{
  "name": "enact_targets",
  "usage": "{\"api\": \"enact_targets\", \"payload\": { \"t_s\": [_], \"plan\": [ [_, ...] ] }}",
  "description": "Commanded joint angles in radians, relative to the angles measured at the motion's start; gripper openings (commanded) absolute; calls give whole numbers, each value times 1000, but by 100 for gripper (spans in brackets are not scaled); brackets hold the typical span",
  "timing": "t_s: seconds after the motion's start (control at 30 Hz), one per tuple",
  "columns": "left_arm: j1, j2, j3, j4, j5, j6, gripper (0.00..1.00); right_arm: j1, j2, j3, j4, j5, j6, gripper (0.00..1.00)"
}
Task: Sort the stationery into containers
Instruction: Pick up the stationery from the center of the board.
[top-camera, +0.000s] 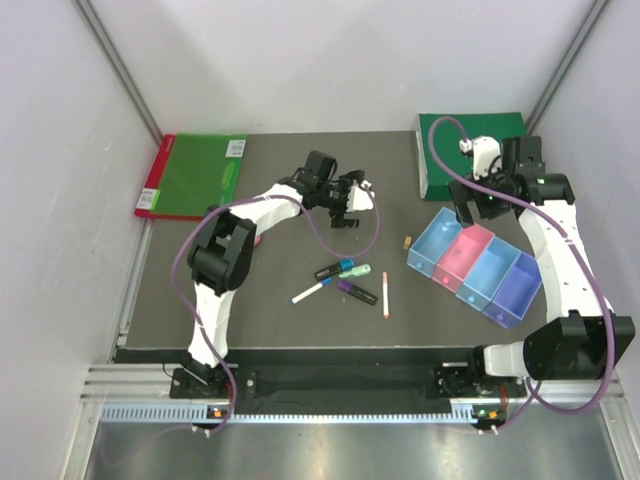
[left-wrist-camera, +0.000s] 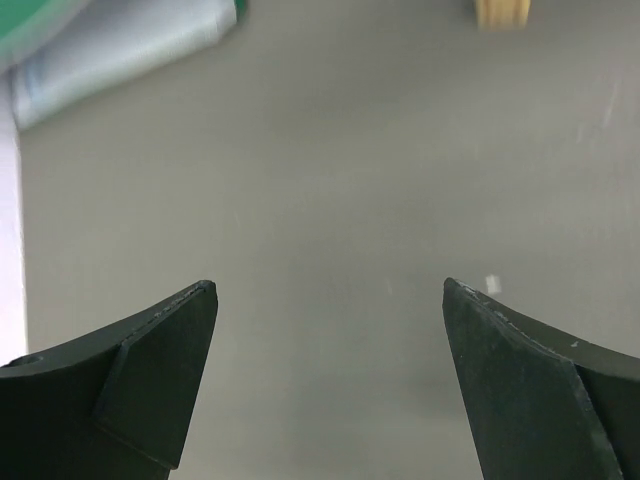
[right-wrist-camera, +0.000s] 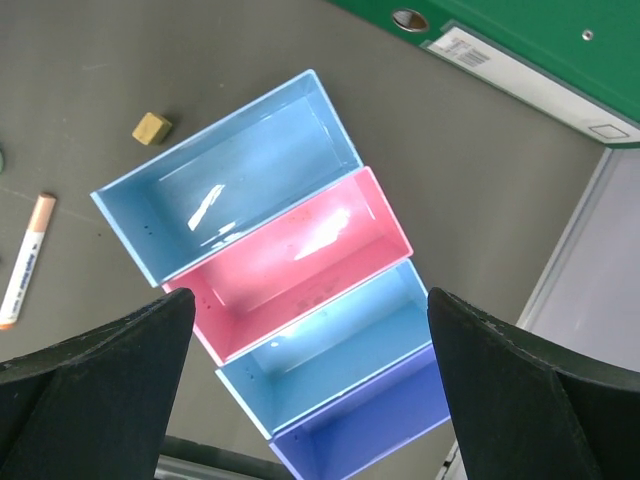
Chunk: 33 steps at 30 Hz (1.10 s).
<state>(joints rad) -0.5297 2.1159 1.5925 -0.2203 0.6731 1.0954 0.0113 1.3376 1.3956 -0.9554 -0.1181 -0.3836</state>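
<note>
- Top external view: I see the four joined translucent plastic bins (top-camera: 474, 267), light blue, pink, blue, purple, at 3 o'clock on the dark grey table mat (top-camera: 270, 300).
- Pens and markers lie loose at centre: black-blue marker (top-camera: 333, 269), mint green marker (top-camera: 355, 271), purple-black marker (top-camera: 357, 291), white-blue pen (top-camera: 311, 292), thin pink-white pen (top-camera: 386, 295).
- Left gripper (top-camera: 347, 205), 12 o'clock of the pens: released, nothing held.
- Right gripper (right-wrist-camera: 310, 400) above the bins: fingers spread, nothing held.
- Small tan block (right-wrist-camera: 151, 127) just beside the light blue bin.
</note>
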Motion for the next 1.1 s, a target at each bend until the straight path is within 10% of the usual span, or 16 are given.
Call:
{"api": "enact_targets", "payload": {
  "t_s": [0.0,1.07],
  "plan": [
    [-30,33,106,22,262,6,99,-39,-28,56,30,15,-34,100],
    [-167,328,267,137,319,-85,95,-45,-87,3,95,-2,5,100]
  ]
}}
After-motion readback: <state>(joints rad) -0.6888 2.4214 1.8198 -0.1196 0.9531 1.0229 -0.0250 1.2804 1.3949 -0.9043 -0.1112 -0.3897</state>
